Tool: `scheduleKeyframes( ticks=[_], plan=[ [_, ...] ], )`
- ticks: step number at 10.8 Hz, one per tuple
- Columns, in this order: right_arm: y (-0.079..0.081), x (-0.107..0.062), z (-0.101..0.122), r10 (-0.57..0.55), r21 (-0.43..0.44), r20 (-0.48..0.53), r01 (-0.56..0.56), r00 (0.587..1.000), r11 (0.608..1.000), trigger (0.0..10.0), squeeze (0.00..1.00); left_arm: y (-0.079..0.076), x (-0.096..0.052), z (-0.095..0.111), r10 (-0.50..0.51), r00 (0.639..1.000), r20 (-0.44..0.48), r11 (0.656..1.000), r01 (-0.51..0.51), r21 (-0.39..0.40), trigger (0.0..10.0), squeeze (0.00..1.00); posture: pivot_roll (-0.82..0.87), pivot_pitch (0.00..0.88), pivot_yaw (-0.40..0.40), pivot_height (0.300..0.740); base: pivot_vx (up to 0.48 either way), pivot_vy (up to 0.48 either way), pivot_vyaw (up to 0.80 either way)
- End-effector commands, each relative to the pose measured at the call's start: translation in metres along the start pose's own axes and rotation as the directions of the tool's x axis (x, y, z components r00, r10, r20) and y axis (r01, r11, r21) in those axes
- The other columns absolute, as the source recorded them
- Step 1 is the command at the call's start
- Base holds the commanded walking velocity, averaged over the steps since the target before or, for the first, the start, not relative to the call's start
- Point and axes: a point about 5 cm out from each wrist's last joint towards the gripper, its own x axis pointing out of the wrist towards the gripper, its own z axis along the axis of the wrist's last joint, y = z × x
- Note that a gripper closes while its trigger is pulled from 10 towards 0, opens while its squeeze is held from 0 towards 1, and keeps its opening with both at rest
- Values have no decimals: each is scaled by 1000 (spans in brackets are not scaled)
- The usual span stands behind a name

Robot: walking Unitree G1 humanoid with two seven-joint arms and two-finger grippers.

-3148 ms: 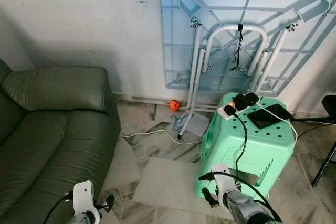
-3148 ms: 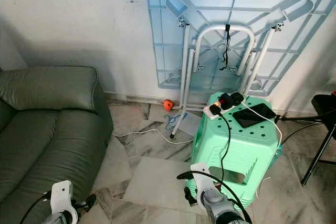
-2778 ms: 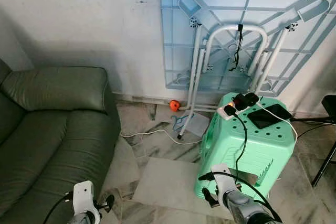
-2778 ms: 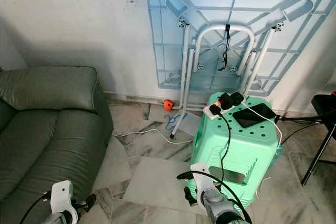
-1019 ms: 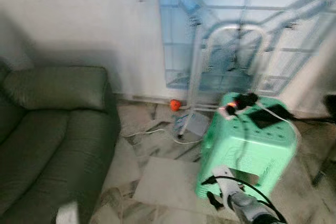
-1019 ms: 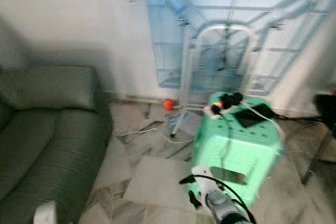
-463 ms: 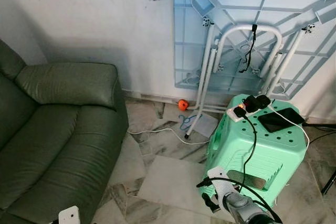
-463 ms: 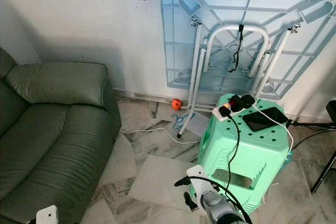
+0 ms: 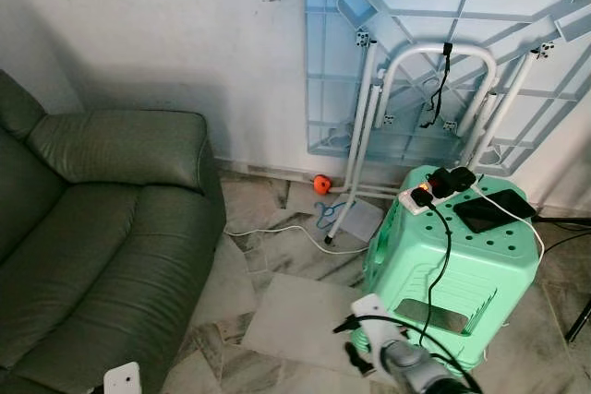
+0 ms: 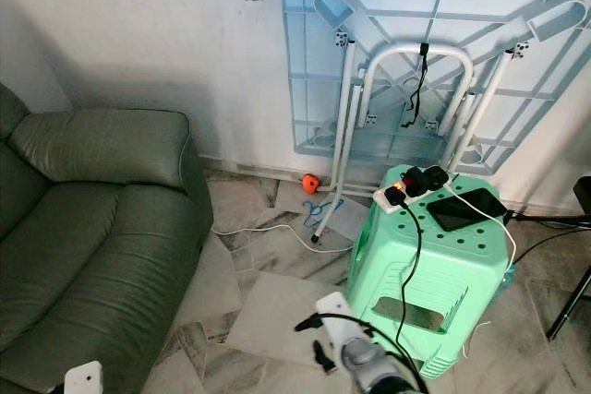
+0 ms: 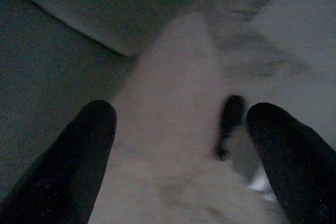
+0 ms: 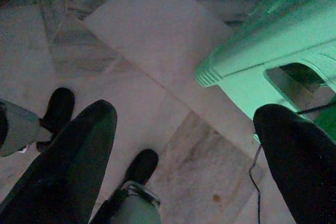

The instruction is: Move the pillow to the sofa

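The dark green leather sofa [image 9: 102, 228] fills the left side, its armrest [image 9: 120, 145] near the wall. My left arm [image 9: 121, 380] hangs low at the sofa's front corner. In the left wrist view my left gripper [image 11: 181, 150] is open over pale floor, with the sofa edge [image 11: 63, 40] beside it. My right arm [image 9: 386, 354] hangs low in front of the green stool. In the right wrist view my right gripper [image 12: 184, 166] is open above the marble floor, and nothing is between its fingers [image 12: 73, 161].
A mint green plastic stool [image 9: 452, 269] stands at the right and carries a power strip [image 9: 441, 184] and a phone [image 9: 488, 209]. A blue rack [image 9: 434, 43] and a white tube frame lean on the wall. An orange ball [image 9: 320, 184], a white cable [image 9: 277, 232] and a black stand [image 10: 572, 297] are on the floor.
The camera has swung left, so more of the sofa shows. My left arm sits lower in the picture. My right arm has shifted slightly left in the last half second.
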Motion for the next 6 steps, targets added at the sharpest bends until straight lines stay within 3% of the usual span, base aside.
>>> scheduleKeyframes(
  ticks=[1,3,6],
  plan=[
    [2,1,5,3,-32,3,-2,1000,999,10000,0,14,0,7,74,997,20,995,-72,-73,10000,0,-50,0,59,740,0,0,0],
    [-3,0,4,1,-43,0,-1,1000,999,10000,0,15,1,8,60,998,28,997,-59,-47,10000,0,-51,0,59,740,0,0,800],
    [-40,-7,-14,-42,-57,-30,40,999,998,10000,0,15,0,6,67,997,34,997,-65,-44,10000,0,-56,0,57,740,0,0,800]
  ],
)
